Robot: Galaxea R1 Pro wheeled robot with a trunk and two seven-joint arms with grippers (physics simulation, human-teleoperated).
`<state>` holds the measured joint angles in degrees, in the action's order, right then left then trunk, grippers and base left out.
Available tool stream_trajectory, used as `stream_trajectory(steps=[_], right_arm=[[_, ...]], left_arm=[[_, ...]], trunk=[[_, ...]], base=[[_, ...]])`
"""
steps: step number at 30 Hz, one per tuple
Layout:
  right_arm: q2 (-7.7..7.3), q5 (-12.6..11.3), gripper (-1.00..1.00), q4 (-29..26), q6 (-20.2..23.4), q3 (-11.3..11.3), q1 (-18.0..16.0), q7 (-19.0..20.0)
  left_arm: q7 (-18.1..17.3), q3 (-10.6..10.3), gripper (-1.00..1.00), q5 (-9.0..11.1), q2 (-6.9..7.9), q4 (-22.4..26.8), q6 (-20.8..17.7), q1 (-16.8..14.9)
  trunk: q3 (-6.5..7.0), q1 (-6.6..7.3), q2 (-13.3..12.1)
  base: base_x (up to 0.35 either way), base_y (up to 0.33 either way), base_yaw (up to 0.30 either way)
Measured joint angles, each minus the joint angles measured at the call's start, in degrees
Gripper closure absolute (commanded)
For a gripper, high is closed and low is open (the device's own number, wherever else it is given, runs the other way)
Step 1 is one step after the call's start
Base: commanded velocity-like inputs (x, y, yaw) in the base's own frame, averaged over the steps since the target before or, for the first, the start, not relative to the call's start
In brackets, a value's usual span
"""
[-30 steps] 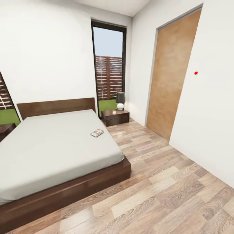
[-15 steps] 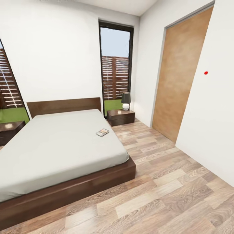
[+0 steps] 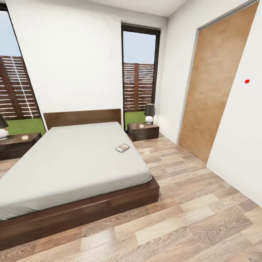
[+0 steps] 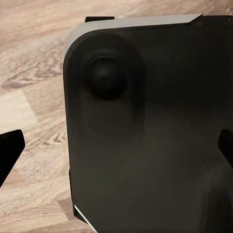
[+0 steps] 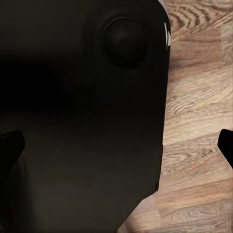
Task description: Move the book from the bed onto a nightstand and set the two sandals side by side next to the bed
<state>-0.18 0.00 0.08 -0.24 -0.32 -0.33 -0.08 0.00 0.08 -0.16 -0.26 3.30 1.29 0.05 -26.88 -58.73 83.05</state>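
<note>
Bed: we find the bed (image 3: 72, 163) low, with a pale grey mattress on a dark brown frame, headboard against the white far wall, reaching from the centre of the head view out toward 8 o'clock.
Book: the book (image 3: 122, 147) lies flat on the mattress near the bed's right edge, roughly at the head view's centre; we see nothing else on the mattress.
Right nightstand: a dark brown nightstand (image 3: 143, 131) stands at about 1 o'clock from the book, just beside the headboard end of the bed, below a tall dark-framed window (image 3: 140, 72); it carries a lamp (image 3: 149, 113) with a dark shade and white base.
Left nightstand: a second dark cabinet (image 3: 16, 145) sits at 9 o'clock on the bed's other side.
Floor: light wood planks (image 3: 189, 203) run from 3 to 6 o'clock; a brown wood panel (image 3: 214, 83) stands in the right wall.
Left gripper: in the left wrist view we note the left gripper (image 4: 116, 145) held over a dark rounded body of the robot (image 4: 160, 126), fingertips wide apart at the frame's edges, nothing between them.
Right gripper: the right gripper (image 5: 116, 141) hangs likewise over a dark body (image 5: 82, 97) and plank floor, fingers spread wide, holding nothing.
</note>
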Motion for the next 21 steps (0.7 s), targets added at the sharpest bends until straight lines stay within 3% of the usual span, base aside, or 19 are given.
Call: stream_trajectory(steps=[5, 13, 21], right_arm=[[0.00, 0.0, -1.00, 0.0, 0.0, 0.0, 0.0, 0.0], [-0.07, 0.0, -1.00, 0.0, 0.0, 0.0, 0.0, 0.0], [-0.02, 0.0, -1.00, 0.0, 0.0, -0.1, 0.0, 0.0]], left_arm=[[0.0, 0.0, -1.00, 0.0, 0.00, 0.0, 0.0, 0.0], [0.0, 0.0, -1.00, 0.0, 0.00, 0.4, 0.0, 0.0], [0.0, 0.0, -1.00, 0.0, 0.00, 0.5, 0.0, 0.0]], trunk=[[0.00, 0.01, 0.0], [0.00, 0.02, 0.0], [0.00, 0.00, 0.0]], base=[[0.036, 0.000, 0.013], [0.197, 0.000, 0.001], [0.025, 0.000, 0.000]])
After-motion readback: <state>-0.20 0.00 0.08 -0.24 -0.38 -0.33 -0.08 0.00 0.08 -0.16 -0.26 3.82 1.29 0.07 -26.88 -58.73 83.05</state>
